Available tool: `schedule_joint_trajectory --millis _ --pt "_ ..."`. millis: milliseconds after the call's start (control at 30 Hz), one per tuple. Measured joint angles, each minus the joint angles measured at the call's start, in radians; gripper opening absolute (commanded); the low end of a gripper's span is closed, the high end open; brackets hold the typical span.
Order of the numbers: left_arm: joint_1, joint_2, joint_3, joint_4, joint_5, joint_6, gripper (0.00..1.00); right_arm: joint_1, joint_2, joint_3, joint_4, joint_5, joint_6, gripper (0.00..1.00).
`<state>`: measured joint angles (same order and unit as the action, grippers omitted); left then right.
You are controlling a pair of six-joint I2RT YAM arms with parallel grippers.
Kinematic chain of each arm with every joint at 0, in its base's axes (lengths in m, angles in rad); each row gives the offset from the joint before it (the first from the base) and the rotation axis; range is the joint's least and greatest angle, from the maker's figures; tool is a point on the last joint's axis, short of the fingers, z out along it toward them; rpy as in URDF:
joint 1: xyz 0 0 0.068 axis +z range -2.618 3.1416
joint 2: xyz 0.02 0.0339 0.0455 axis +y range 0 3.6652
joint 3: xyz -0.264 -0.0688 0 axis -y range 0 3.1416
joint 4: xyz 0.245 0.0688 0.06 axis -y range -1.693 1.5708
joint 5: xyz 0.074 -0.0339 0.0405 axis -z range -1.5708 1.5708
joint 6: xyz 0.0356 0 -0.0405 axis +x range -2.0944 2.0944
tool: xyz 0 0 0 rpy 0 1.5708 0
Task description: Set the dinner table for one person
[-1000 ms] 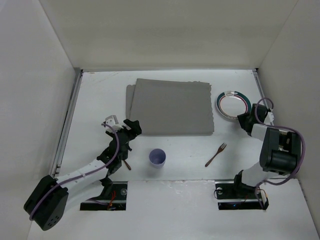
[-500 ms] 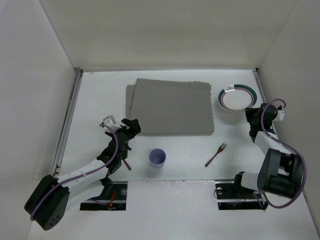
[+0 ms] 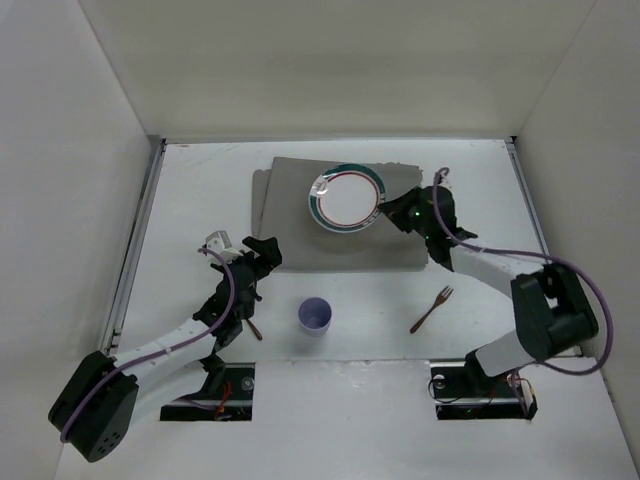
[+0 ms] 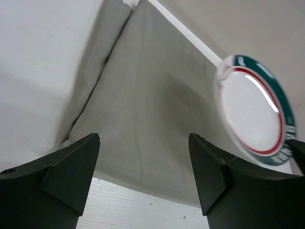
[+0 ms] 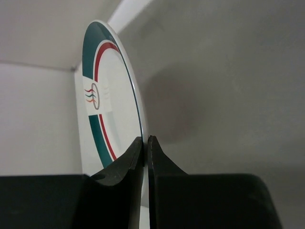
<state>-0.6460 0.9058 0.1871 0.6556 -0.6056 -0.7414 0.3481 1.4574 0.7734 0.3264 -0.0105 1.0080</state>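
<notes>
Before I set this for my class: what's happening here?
The right hand pinches the rim of a green-and-red banded plate, holding it tilted over the grey mat. The left hand is open and empty by the mat's near-left corner. A purple cup and a fork sit on the white dinner table.

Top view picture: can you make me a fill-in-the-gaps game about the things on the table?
1. The right end effector is shut on the rim of the ____.
2. The left end effector holds nothing, and its two fingers are ____.
3. To the right of the lilac cup lies a brown ____.

Missing words: plate; open; fork.
</notes>
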Motion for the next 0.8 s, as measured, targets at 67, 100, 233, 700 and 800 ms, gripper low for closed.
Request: schedule_joint_trajectory --millis 67,100,233,700,800 --pt "0.000 0.000 0.000 0.000 0.000 0.000 0.73 0.048 0.082 0.037 -0.001 -0.006 0.003 0.11" --pt "0.000 0.000 0.000 0.000 0.000 0.000 0.73 0.063 0.116 0.052 -0.001 -0.006 0.004 0.11" --pt "0.000 0.000 0.000 0.000 0.000 -0.001 0.73 0.085 0.217 0.087 -0.001 -0.006 0.014 0.11" --pt "-0.001 0.050 0.000 0.014 0.005 -0.006 0.73 0.063 0.354 0.134 0.014 0.003 0.042 0.27" --pt "-0.001 0.050 0.000 0.014 0.005 -0.006 0.73 0.061 0.364 0.149 0.005 0.011 0.037 0.47"
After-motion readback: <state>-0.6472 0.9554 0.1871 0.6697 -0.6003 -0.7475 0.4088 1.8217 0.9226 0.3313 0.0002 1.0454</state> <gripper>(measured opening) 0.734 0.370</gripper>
